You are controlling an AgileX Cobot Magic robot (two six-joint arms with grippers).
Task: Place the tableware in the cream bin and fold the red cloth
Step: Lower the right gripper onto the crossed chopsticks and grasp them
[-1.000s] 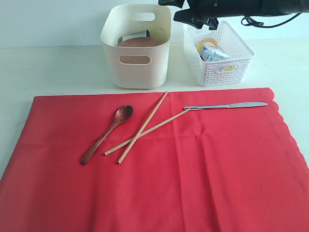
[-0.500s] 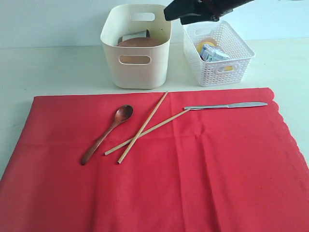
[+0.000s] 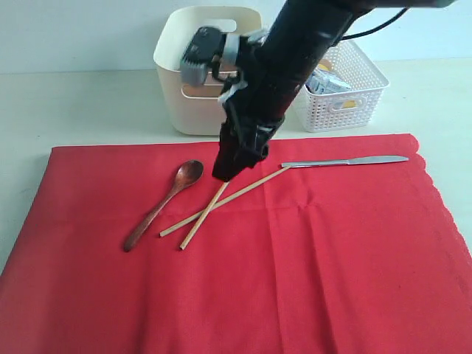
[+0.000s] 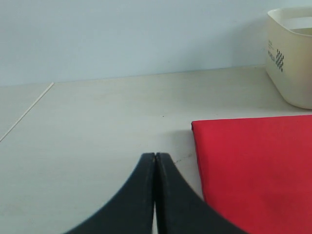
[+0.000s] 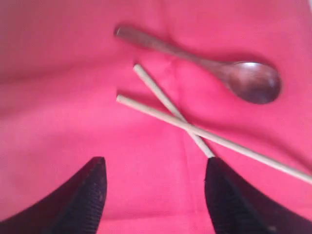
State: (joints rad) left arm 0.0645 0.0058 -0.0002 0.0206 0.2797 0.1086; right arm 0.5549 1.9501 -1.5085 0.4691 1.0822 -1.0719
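- Left gripper (image 4: 155,157): black fingers pressed flat together with no gap, nothing between them. It hangs over the bare table (image 4: 97,122), just beside the left edge of the red cloth (image 4: 253,165), clear of both. It does not appear in the exterior view.
- Red cloth (image 3: 332,258): spread flat over the near part of the table (image 3: 88,103), unfolded, faint creases showing, scalloped edge on the right.
- Dark wooden spoon (image 3: 164,204): lies on the cloth's left half, bowl toward the bins, handle slanting down to the left. Nothing touches it.
- Pair of wooden chopsticks (image 3: 209,209): crossed on the cloth, just right of the spoon. The longer-looking stick runs up to the right, and its tip meets the handle end of the knife.
- Right gripper (image 3: 230,171): arm reaches down from the upper right and crosses in front of the cream bin. The wrist view shows the fingers (image 5: 83,195) spread wide, empty, poised over the chopsticks (image 5: 187,127) near their crossing. One stick passes beneath one fingertip; contact cannot be told.
- Cream bin (image 3: 177,81): behind the cloth on the bare table, its inside largely hidden by the arm.
- Silver table knife (image 3: 344,161): lies level along the cloth's far edge, right of centre.
- White lattice basket (image 3: 354,103): just right of the cream bin, apart from it.
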